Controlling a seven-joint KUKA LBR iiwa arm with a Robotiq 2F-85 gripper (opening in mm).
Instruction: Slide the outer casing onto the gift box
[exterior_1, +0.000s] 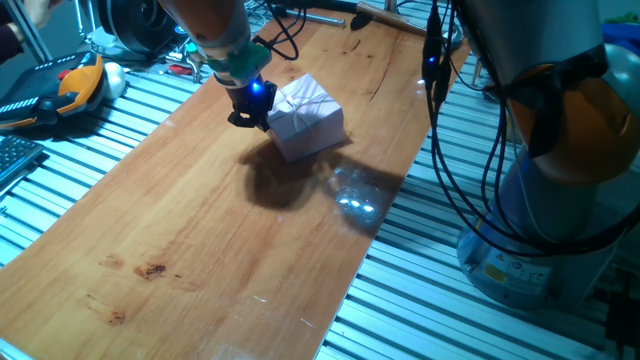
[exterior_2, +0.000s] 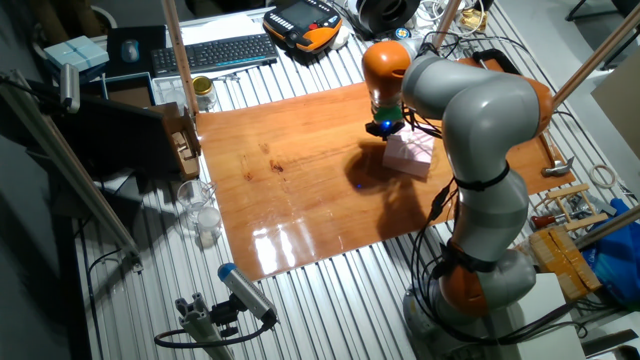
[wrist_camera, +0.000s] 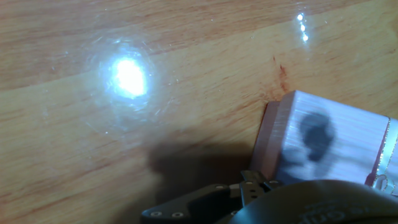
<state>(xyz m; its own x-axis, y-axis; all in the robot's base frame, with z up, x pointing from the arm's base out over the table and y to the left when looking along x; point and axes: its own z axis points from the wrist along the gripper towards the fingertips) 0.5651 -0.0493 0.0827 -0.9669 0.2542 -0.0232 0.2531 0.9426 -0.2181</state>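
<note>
The outer casing (exterior_1: 310, 112) is a pale pink square cover with a thin ribbon cross, lying on the wooden board (exterior_1: 200, 230) toward its far right. It also shows as the outer casing (exterior_2: 410, 152) beside the arm. In the hand view the casing (wrist_camera: 336, 143) fills the lower right, and a pinker strip of the gift box (wrist_camera: 266, 146) sticks out at its left edge. The box's inside is hidden. My gripper (exterior_1: 252, 118) stands low against the casing's left side, with a blue light above it. One dark finger (wrist_camera: 205, 202) touches the box edge; the other is hidden.
The robot's base (exterior_1: 540, 200) and hanging cables (exterior_1: 440, 120) stand off the board's right side. An orange teach pendant (exterior_1: 60, 90) lies left of the board, and a keyboard (exterior_2: 215, 50) in front of it. Glass jars (exterior_2: 200, 210) and hand tools (exterior_2: 560, 205) sit off opposite board edges.
</note>
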